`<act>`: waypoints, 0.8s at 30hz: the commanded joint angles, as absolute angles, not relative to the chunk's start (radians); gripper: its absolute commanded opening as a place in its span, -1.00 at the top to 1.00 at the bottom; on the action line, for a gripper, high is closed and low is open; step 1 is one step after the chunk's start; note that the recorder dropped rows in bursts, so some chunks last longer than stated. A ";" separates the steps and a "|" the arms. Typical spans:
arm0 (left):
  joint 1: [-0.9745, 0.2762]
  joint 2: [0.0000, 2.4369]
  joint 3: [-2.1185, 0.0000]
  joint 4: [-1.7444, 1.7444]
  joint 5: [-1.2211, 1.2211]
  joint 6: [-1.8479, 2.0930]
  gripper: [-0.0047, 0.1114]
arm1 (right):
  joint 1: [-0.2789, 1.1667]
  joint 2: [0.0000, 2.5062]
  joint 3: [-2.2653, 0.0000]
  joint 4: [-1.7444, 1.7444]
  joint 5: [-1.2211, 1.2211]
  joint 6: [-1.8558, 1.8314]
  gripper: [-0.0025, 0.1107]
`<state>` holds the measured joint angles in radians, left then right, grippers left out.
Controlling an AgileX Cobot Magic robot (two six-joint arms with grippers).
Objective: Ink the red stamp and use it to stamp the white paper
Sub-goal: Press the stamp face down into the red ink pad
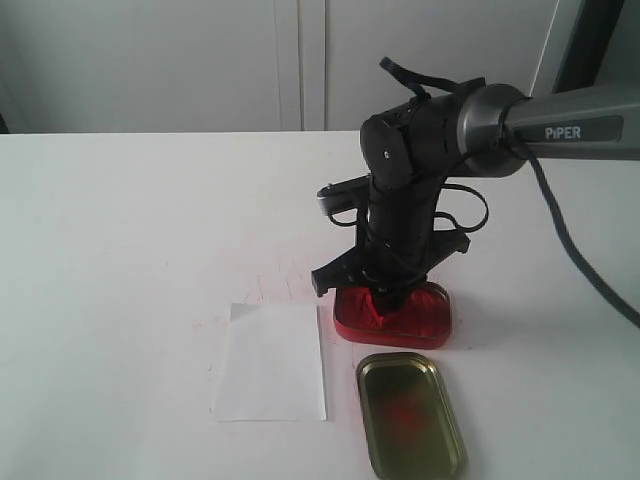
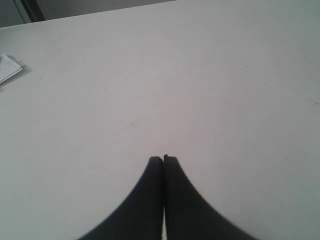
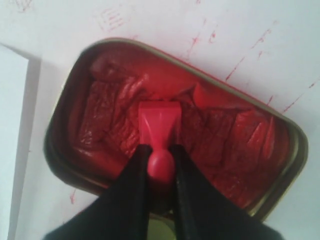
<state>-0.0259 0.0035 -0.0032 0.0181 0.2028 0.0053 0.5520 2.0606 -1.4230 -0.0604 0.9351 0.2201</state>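
The red stamp (image 3: 159,122) stands with its square head down in the red ink of the open ink tin (image 3: 85,57). My right gripper (image 3: 160,150) is shut on the stamp's knob handle, directly above the tin (image 1: 430,325). In the exterior view the stamp is mostly hidden behind that gripper (image 1: 385,298). The white paper (image 1: 270,362) lies flat on the table just left of the tin; its edge (image 3: 11,130) shows in the right wrist view. My left gripper (image 2: 163,159) is shut and empty over bare white table, away from these things.
The gold tin lid (image 1: 410,414) lies open side up in front of the ink tin, near the table's front edge. Red ink marks (image 3: 112,19) stain the table beyond the tin. A small white object (image 2: 9,67) lies far off in the left wrist view.
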 commanded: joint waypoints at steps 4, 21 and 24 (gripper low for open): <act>-0.024 0.000 0.000 0.017 0.196 0.008 0.92 | 0.546 2.087 -1.405 -0.059 0.895 0.243 0.96; -0.024 0.000 0.000 0.017 0.196 0.008 0.92 | 0.546 1.949 -1.405 -0.059 0.893 0.267 0.96; -0.024 0.000 0.000 0.017 0.196 0.008 0.92 | 0.546 1.937 -1.405 -0.059 0.893 0.269 0.96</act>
<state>-0.0259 0.0035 -0.0032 0.0181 0.2010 0.0053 0.5520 1.9623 -1.4067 -0.0577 0.8984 0.2614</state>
